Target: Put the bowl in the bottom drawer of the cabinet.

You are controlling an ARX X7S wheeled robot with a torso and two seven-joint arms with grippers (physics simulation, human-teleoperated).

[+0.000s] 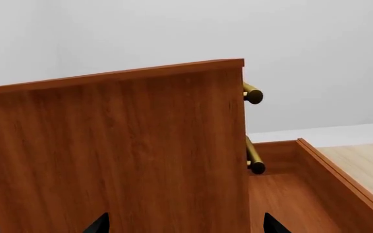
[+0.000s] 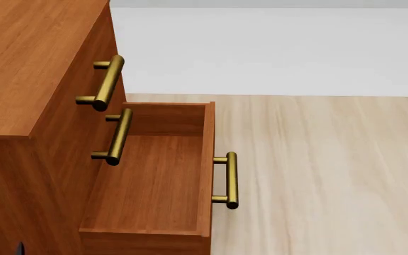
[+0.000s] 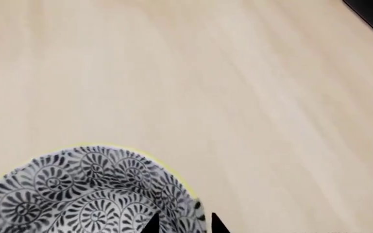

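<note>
The reddish-brown cabinet (image 2: 27, 64) fills the left of the head view. Its bottom drawer (image 2: 154, 175) is pulled out over the pale wood floor, and its inside is bare. The blue-and-white patterned bowl (image 3: 76, 194) with a yellowish rim shows only in the right wrist view. My right gripper (image 3: 185, 225) is shut on its rim, one finger inside the wall and one outside. In the left wrist view my left gripper (image 1: 186, 225) is open beside the cabinet's side panel (image 1: 109, 145), with the open drawer (image 1: 290, 199) past the panel's edge. Only the dark tip of my left gripper shows in the head view, at the bottom left edge.
Two upper drawer fronts carry brass bar handles (image 2: 107, 82) that stick out over the open drawer. The drawer's own handle (image 2: 231, 179) juts to the right. Light wood floor (image 2: 331, 175) spreads right of the cabinet. A black edge (image 3: 371, 14) shows in one corner of the right wrist view.
</note>
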